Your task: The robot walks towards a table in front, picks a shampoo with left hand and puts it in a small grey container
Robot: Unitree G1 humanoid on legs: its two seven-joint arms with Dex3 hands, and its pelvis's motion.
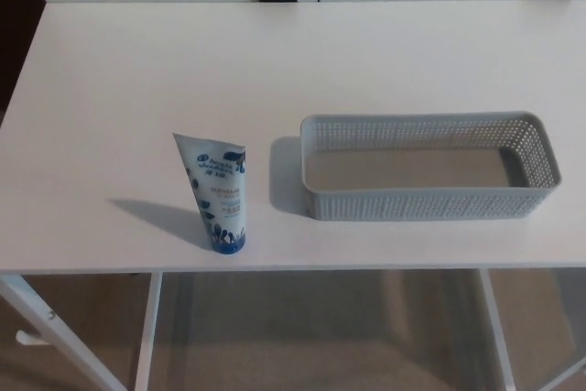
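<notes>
Shampoo [218, 194] standing near the table's [275, 61] front edge, just left of the basket [430, 203]; neither hand is showing, so you can't tell its grip.
It's sitting cap-down, long axis near vertical, top leaning slightly left. You're wanting the left hand wrapping mid-body, not nudging the top.

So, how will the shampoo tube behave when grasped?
The shampoo tube stands on its narrow end, so it probably tips at a light push. Its flat upper body looks soft and may dent when squeezed.
</notes>
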